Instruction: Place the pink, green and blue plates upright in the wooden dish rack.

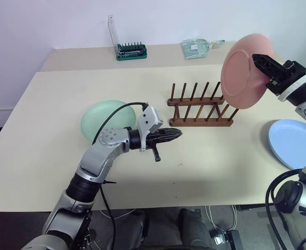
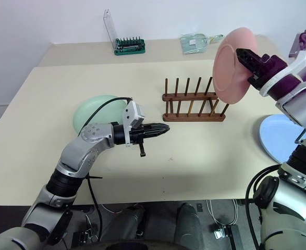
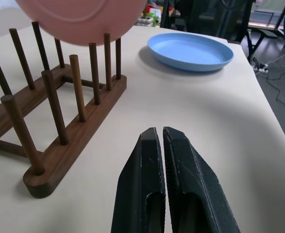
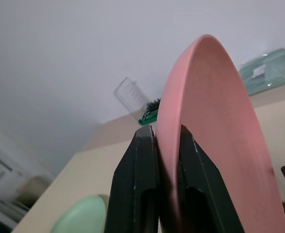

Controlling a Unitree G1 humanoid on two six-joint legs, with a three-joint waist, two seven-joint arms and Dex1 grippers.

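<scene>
Holding the pink plate point(image 1: 242, 70) upright above the rack's point(image 1: 199, 107) right end in my right pincer point(image 1: 261, 65), green plate point(image 1: 101, 121) and blue plate point(image 1: 293, 141) flat on the counter point(image 1: 53, 130) | left wrist: my left pincer point(image 3: 161, 141) clenched, empty, beside rack | right wrist: fingers point(image 4: 140, 160) grasp only the rim; plate may swing, strike pegs.

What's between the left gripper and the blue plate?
Bare tabletop from the shut left gripper to the blue plate, per the left wrist view; the wooden dish rack stands aside.
</scene>
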